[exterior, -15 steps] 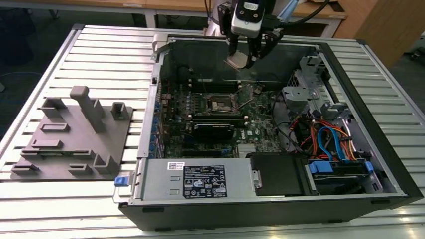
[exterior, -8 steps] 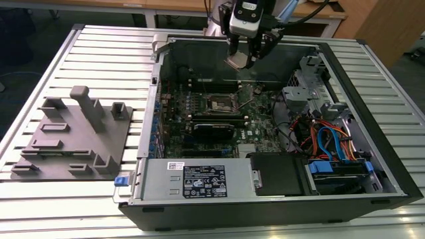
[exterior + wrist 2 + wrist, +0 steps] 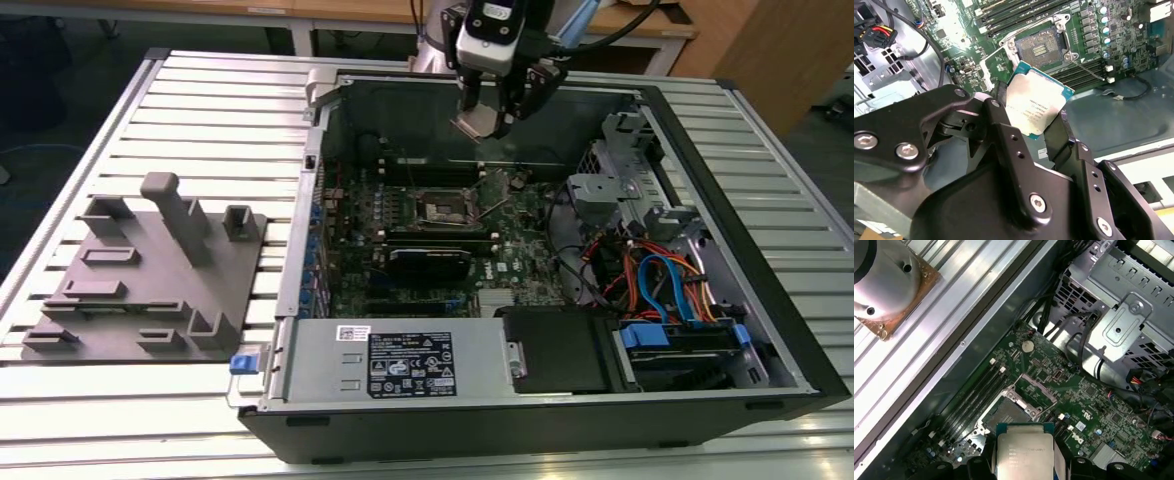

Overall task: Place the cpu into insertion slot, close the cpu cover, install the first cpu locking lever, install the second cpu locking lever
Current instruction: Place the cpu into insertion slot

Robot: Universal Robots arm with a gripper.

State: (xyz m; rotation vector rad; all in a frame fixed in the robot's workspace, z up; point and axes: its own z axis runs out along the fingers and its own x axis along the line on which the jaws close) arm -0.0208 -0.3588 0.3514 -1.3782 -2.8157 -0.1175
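Pinching the small silvery-grey square cpu (image 3: pixel 475 125) in the black gripper (image 3: pixel 490 120), top centre of the exterior view, above the dark silver-rimmed insertion slot (image 3: pixel 438 206) mid-frame; placement seemingly underway, demanding square alignment.

In the second wrist view the fingers (image 3: pixel 1009 140) of the end effector (image 3: pixel 1029 112) cover two edges of the cpu (image 3: pixel 1036 102) clamped between them. In the first wrist view the picture's edge cuts off part of the cpu (image 3: pixel 1025 455). In the exterior view the contacts of the insertion slot (image 3: pixel 438 208) are too small to tell.
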